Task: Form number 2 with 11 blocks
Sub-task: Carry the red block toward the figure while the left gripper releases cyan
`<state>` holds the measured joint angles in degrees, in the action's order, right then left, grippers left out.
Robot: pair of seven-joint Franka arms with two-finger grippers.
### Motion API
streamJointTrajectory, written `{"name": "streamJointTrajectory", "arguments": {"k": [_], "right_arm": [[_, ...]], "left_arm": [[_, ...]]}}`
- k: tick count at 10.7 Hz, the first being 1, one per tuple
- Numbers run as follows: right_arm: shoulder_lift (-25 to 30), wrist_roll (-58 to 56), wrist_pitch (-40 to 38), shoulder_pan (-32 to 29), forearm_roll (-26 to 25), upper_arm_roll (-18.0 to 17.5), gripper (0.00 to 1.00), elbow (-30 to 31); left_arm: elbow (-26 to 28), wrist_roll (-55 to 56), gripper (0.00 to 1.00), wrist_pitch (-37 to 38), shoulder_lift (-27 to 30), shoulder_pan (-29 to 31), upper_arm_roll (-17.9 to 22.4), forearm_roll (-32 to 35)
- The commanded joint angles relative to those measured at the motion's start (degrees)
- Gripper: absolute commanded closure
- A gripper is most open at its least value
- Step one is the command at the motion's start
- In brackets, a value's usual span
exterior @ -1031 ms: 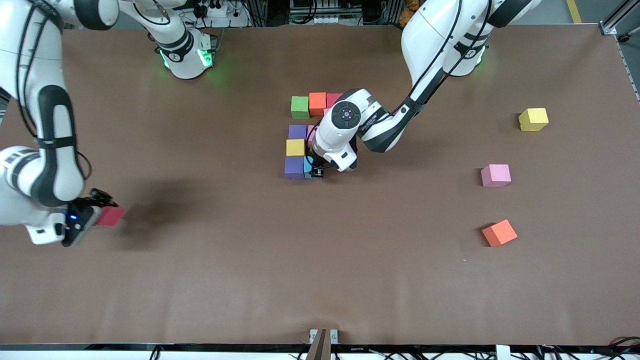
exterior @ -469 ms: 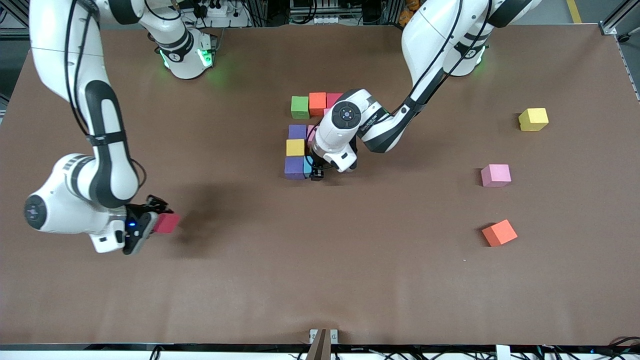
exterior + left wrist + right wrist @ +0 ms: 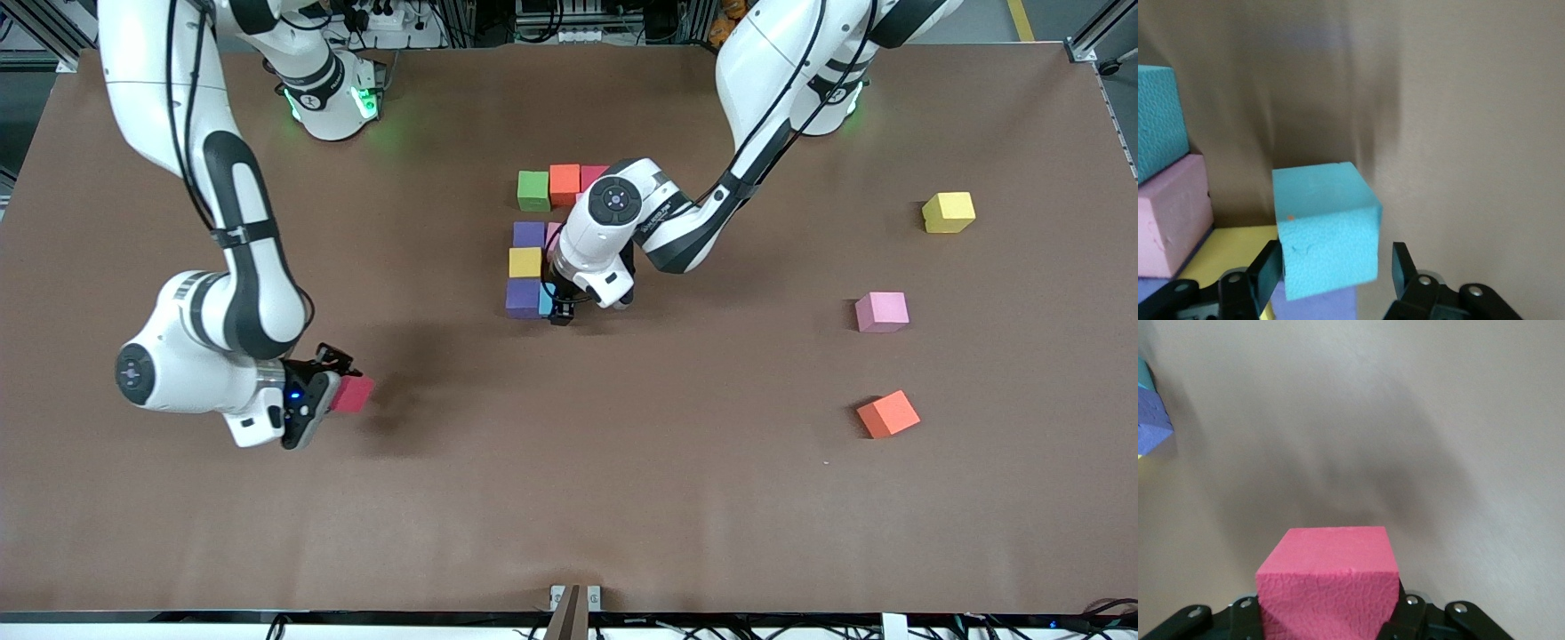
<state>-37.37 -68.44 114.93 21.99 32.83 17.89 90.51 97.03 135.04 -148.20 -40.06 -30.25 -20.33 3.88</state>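
A brown table (image 3: 569,498) carries clustered blocks (image 3: 524,263) and three scattered blocks (image 3: 881,311).

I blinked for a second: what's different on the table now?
The right pincer, shut on the red block, carried it toward the cluster. The left pincer let go of the light blue block there. The loose yellow, pink and orange blocks stayed put.

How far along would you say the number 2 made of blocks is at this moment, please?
Done so far: a cluster of foam cubes lies mid-table. The left end effector stands open around a light blue foam cube set beside the purple one.

In hand: the right end effector carries a red foam cube.

Left: loose yellow, pink and orange cubes.
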Motion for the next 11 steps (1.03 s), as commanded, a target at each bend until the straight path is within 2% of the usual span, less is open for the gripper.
{"name": "streamJointTrajectory", "arguments": {"k": [1, 5, 8, 11], "right_arm": [[0.72, 2.77, -0.49, 1.55, 1.27, 0.21, 0.74, -0.07], [0.72, 6.30, -0.06, 4.90, 1.36, 0.21, 0.74, -0.69], [0.98, 6.21, -0.23, 5.60, 1.62, -1.45, 0.74, -0.78], [0.98, 6.38, -0.06, 7.35, 3.64, -2.95, 0.74, -0.78]], "left_arm": [[0.52, 0.05, 0.26, 0.54, 2.35, 0.28, 0.11, 1.48], [0.52, -0.39, 0.25, 0.81, 3.75, 0.46, 0.11, 1.39], [0.43, -3.63, 0.25, 5.01, 7.00, 2.12, 0.12, 1.48], [0.35, -11.69, 0.26, 10.37, 11.13, 4.57, 0.03, 1.48]]}}
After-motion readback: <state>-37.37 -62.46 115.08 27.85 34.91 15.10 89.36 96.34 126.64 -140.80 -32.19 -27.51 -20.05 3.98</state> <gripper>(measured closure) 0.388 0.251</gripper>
